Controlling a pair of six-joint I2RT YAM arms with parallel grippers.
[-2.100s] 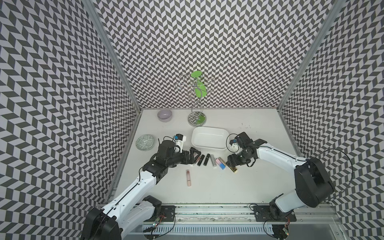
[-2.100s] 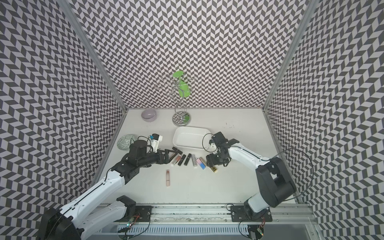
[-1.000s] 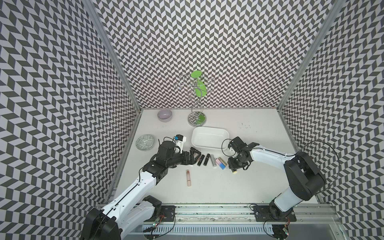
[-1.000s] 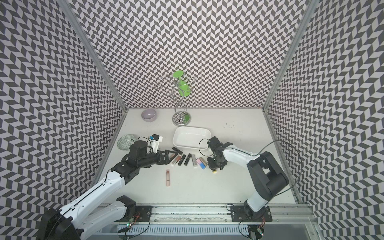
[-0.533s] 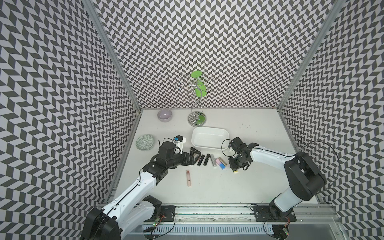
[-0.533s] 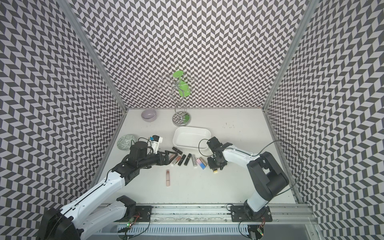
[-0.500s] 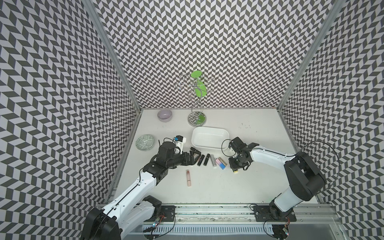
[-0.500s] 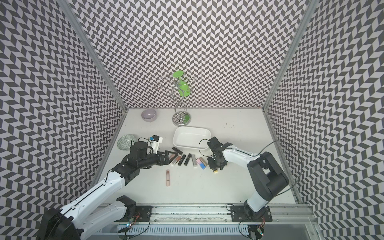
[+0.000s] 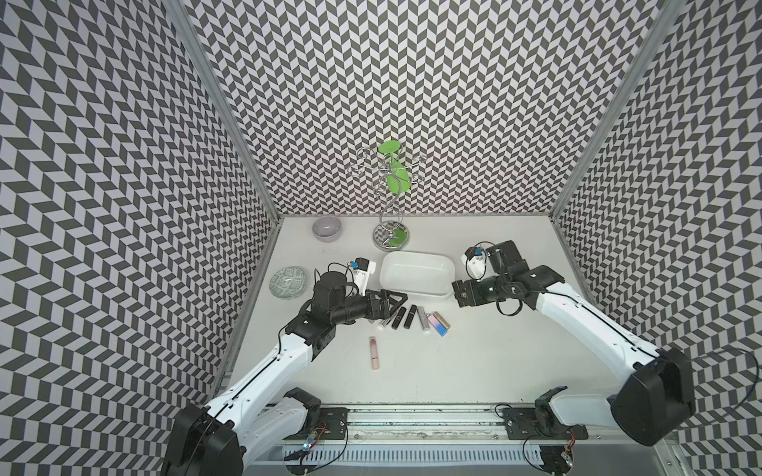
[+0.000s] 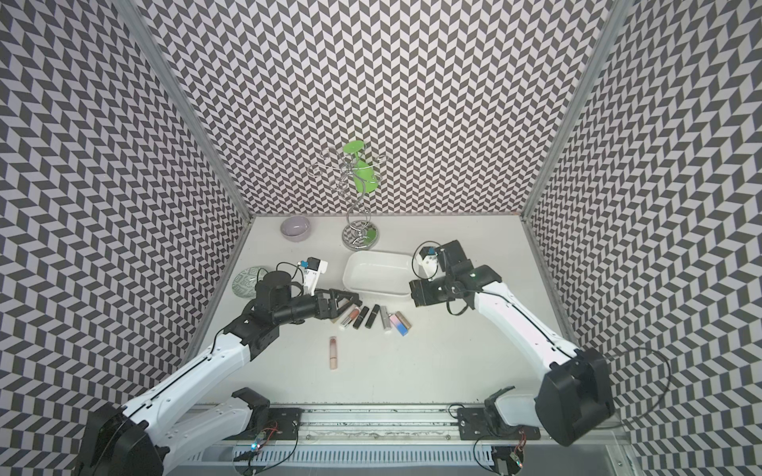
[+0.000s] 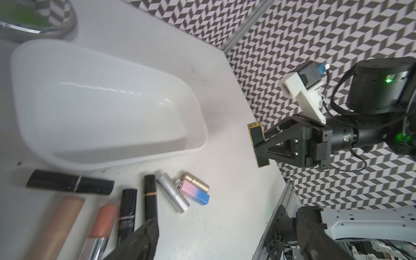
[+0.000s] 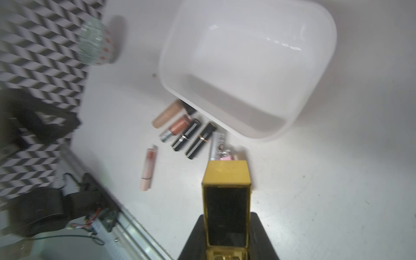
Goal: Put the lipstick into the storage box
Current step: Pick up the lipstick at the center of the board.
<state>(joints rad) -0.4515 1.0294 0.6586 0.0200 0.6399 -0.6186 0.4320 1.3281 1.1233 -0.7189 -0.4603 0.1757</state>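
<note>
In both top views my right hand (image 9: pixel 460 294) hangs just right of the storage box (image 9: pixel 416 295), clear of the desk (image 9: pixel 474 362). My left hand (image 10: pixel 347 306) gapes wide over the left end of the row of spare tubes (image 10: pixel 373 317).

Left wrist view: the right hand is clamped across the lipstick (image 11: pixel 256 135), a square gold-and-black case held roughly upright, gripped around its middle.

Right wrist view: the lipstick (image 12: pixel 226 202) sits squarely between the pads, with the storage box (image 12: pixel 225 105) beyond it. I judge it light, rigid and glossy, so apt to slip; the flat sides are the place to pinch.
</note>
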